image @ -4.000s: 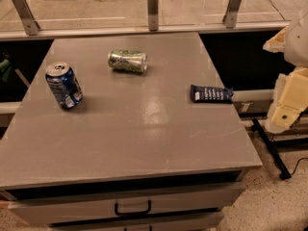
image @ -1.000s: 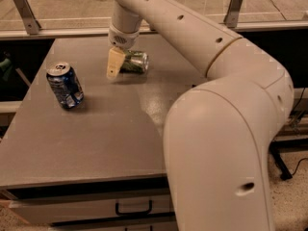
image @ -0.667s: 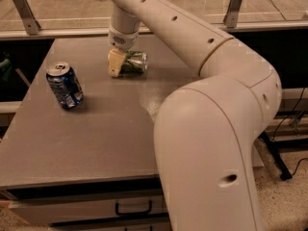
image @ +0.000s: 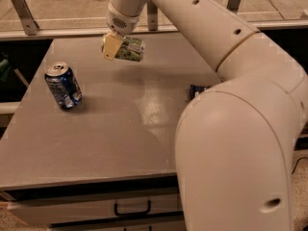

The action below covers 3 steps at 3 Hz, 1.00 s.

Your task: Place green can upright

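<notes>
The green can [image: 131, 49], with its mottled green-and-silver label, lies on its side in my gripper [image: 122, 48], a little above the far middle of the grey table [image: 110, 138]. The gripper is shut on it. One tan finger [image: 112, 46] shows on the can's left end; the other is hidden behind the can. The can's shadow falls on the table just below it. My white arm reaches in from the lower right and fills the right side of the view.
A blue can with white markings [image: 63, 85] stands upright at the table's left. A dark packet [image: 196, 91] lies at the right, mostly hidden by my arm. Metal rail posts [image: 21, 11] stand behind the table. A drawer with a handle [image: 132, 209] sits under its front edge.
My gripper has closed on the green can and lifted it off the table. The blue can has not moved.
</notes>
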### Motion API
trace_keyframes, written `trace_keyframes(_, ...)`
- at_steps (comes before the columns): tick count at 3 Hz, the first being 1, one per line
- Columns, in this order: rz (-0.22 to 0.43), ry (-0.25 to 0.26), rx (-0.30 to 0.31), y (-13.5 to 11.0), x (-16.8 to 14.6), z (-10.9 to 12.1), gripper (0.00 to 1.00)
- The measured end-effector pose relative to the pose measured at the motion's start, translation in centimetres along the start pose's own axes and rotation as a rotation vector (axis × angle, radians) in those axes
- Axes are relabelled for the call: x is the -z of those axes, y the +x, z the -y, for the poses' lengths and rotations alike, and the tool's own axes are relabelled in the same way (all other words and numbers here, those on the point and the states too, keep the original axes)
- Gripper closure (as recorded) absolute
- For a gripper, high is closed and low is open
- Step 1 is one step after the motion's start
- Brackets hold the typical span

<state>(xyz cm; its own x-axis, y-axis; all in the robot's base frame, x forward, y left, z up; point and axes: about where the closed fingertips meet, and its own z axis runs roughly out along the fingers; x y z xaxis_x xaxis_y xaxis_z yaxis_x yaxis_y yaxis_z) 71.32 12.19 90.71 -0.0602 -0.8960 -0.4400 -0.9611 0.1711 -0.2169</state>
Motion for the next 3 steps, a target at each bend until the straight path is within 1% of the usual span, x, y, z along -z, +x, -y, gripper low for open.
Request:
trace_keyframes(1,0.221,-0.033,0.083,-3.1,4.9,-2.1,1.0)
trace_keyframes(2,0.464,-0.11,0.132,-4.7,7.2,-3.9,1.0)
trace_keyframes(3,0.696,-0.213,0.129,-5.4,7.8,-5.3,1.0)
